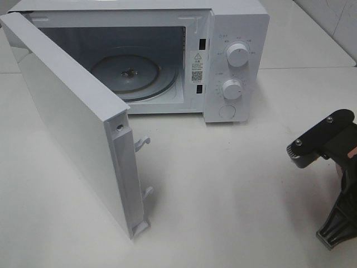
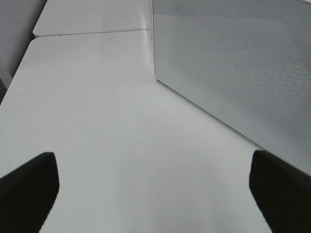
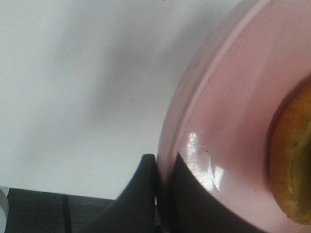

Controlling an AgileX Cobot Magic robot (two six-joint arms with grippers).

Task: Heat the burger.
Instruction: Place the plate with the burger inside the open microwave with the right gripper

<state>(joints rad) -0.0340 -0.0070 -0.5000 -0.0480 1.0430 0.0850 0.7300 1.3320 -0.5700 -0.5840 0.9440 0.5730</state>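
Observation:
In the right wrist view my right gripper (image 3: 164, 167) is shut on the rim of a pink plate (image 3: 233, 121), one finger on each side of the rim. The burger (image 3: 291, 170), golden-brown and round, lies on that plate, and only its edge shows. In the exterior high view just my right arm (image 1: 333, 167) and a sliver of the plate show at the right edge, and the burger is out of frame. My left gripper (image 2: 155, 194) stands open above the white table with nothing between its fingers, beside the outer face of the microwave door (image 2: 233, 63).
A white microwave (image 1: 237, 56) stands at the back with its door (image 1: 72, 128) swung wide to the front left. Its glass turntable (image 1: 131, 72) is bare. Two knobs sit on its right panel. White table (image 1: 223, 195) spreads in front.

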